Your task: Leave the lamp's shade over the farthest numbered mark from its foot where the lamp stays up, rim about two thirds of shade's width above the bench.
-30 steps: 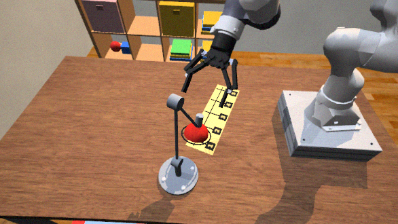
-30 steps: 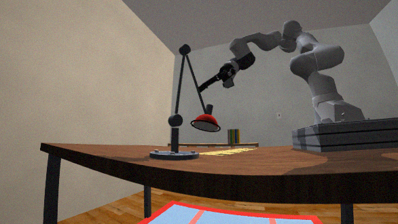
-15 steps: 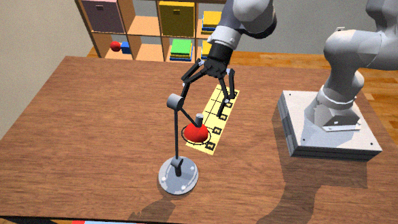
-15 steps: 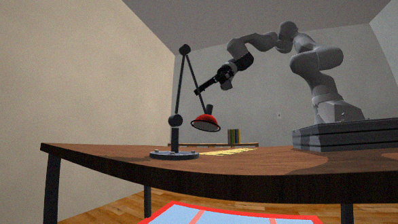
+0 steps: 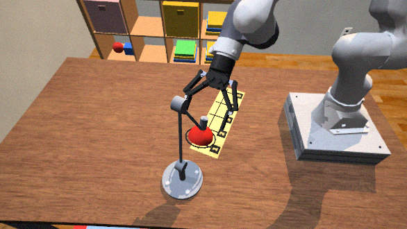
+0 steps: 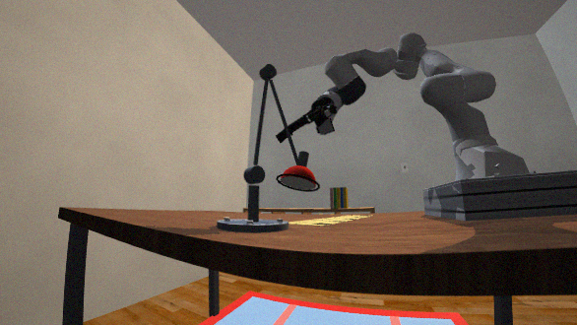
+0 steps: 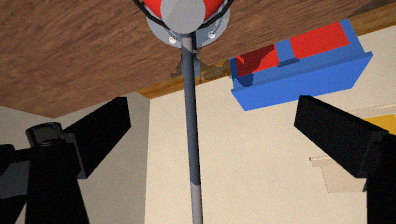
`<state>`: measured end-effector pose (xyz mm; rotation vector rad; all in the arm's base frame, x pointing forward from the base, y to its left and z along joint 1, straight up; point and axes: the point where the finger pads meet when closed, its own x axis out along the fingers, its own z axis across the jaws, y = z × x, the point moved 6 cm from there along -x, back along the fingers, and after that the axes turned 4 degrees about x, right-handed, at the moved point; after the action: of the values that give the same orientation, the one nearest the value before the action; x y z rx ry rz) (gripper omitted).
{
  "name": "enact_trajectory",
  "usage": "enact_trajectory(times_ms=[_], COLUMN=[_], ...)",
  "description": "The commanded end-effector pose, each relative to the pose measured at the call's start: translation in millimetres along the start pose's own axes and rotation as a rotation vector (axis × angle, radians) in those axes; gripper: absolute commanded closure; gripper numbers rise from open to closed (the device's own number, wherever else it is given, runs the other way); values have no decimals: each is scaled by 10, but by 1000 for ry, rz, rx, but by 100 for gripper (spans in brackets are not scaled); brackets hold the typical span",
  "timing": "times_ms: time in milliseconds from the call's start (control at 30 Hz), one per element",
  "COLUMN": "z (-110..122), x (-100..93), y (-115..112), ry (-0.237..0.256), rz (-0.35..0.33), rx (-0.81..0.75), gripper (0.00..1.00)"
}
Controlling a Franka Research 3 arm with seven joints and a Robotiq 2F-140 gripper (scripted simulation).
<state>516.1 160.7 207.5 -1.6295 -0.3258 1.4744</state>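
Wrist view, gripper (image 7: 210, 130) wide open and empty astride lamp forearm rod (image 7: 191, 115); risk of shade (image 5: 200, 135) sagging if pulled beyond worn joint's limit

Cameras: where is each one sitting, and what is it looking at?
Top: high above the bench's front, looking down on the lamp, the numbered strip, the arm, its base and the open gripper.
Exterior: below the bench edge, looking up sideways at the lamp and the whole arm.
Wrist: on the gripper, looking along the lamp's rod between both fingers.
Shared: the red shade shows in all three.
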Motion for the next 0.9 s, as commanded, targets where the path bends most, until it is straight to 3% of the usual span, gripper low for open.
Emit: enact_trajectory(times_ms=[0, 133, 767, 800, 867], z=[-31, -15, -160, -157, -152], x=[80, 184, 215, 215, 215], y=[-11, -12, -29, -29, -28], ry=[9, 4, 37, 36, 34], rz=[-4, -3, -12, -12, -13], rx=[-16, -18, -42, -41, -38], gripper=[0, 0, 0, 90, 90])
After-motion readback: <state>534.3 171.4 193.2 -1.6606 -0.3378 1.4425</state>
